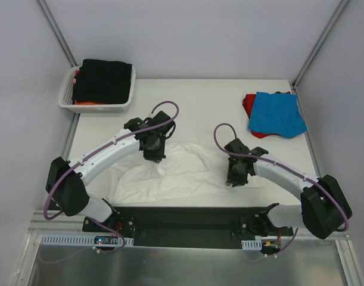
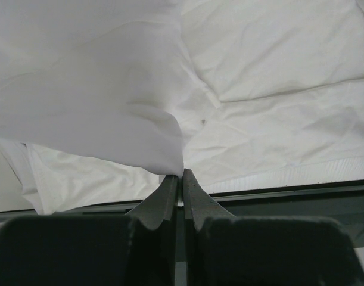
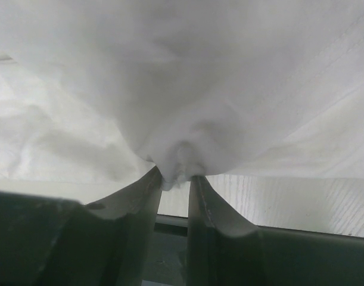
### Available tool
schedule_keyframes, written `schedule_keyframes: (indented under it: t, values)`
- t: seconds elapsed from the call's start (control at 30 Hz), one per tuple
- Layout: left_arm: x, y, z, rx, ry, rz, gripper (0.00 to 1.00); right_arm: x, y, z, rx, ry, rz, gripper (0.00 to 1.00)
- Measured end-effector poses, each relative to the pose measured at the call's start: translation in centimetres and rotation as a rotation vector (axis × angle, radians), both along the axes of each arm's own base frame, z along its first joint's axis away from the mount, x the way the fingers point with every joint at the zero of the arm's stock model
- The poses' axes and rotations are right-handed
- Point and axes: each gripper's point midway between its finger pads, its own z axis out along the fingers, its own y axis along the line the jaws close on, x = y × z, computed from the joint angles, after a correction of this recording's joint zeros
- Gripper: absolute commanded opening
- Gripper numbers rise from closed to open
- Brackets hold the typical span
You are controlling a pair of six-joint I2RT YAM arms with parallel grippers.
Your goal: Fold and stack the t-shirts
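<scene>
The large white t-shirt [image 1: 182, 176] lies spread and rumpled across the near middle of the table. My left gripper [image 1: 155, 156] is shut on a fold of it at its upper left; in the left wrist view the cloth [image 2: 110, 107] hangs from the closed tips [image 2: 182, 174]. My right gripper [image 1: 235, 179] is part open around a bunched edge at the shirt's right side, seen in the right wrist view [image 3: 177, 170] with the cloth [image 3: 187, 89] draped above. A folded bright blue t-shirt [image 1: 277, 113] lies on a red one [image 1: 248, 104] at the far right.
A white lattice basket [image 1: 67, 98] at the far left holds a folded black t-shirt [image 1: 104, 80] over an orange one [image 1: 86, 102]. The table's near edge and a dark rail [image 1: 187, 217] run just below the white shirt.
</scene>
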Motion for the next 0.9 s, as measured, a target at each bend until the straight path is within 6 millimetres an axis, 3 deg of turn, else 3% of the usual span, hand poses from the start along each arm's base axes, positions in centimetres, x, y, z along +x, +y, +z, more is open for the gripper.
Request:
schedule_keyframes:
  t: [0.37, 0.43, 0.5, 0.53, 0.9]
  values:
    - [0.0, -0.1, 0.0, -0.006, 0.003, 0.016, 0.00, 0.0, -0.5, 0.7, -0.020, -0.016, 0.011, 0.28]
    - [0.0, -0.1, 0.0, -0.006, 0.003, 0.016, 0.00, 0.2, -0.4, 0.8, -0.019, -0.020, 0.013, 0.22]
    - [0.0, -0.1, 0.0, -0.006, 0.003, 0.016, 0.00, 0.3, -0.4, 0.9, -0.017, -0.024, 0.016, 0.03]
    - [0.0, -0.1, 0.0, -0.006, 0.003, 0.016, 0.00, 0.3, -0.4, 0.9, -0.018, -0.025, 0.019, 0.01]
    - [0.0, -0.1, 0.0, -0.005, 0.003, 0.016, 0.00, 0.3, -0.7, 1.1, -0.034, -0.025, 0.017, 0.01]
